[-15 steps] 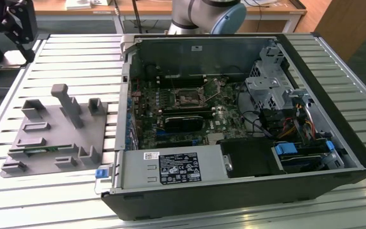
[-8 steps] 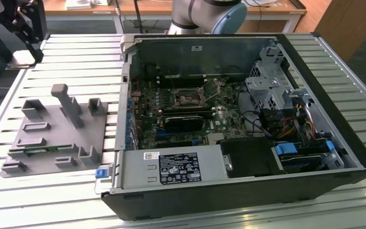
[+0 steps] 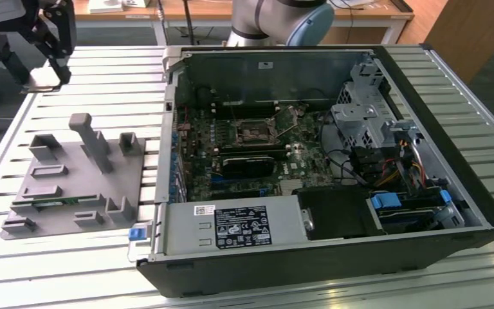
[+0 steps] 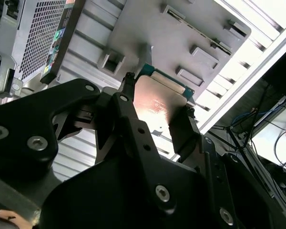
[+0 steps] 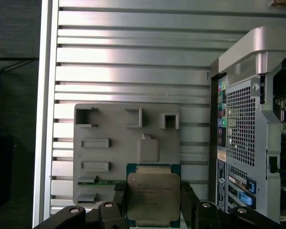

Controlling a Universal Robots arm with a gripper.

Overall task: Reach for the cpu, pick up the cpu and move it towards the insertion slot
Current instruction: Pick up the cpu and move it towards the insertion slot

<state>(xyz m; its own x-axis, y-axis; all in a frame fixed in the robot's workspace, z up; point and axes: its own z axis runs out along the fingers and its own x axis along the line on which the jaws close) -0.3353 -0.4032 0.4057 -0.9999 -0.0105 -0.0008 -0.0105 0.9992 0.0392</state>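
Observation:
The cpu (image 5: 153, 196), a thin square chip with a shiny metal top and a greenish rim, sits between the two black fingers of my gripper (image 5: 153, 202), which is shut on it. The second wrist view shows the cpu (image 4: 158, 102) from its other side, clamped at two opposite edges by my gripper (image 4: 157, 109). In the exterior view my gripper (image 3: 43, 67) hangs high at the far left, above the slatted table and away from the case. The insertion slot (image 3: 253, 131), a square silvery frame with a dark centre, lies on the motherboard inside the open case.
A grey holder plate (image 3: 75, 174) with raised posts lies at the exterior view's left, a narrow green circuit strip (image 3: 54, 201) on its near edge. The open computer case (image 3: 333, 161) has tall walls, a drive cage and cables around the motherboard. The slatted table (image 5: 133, 62) lies under my gripper.

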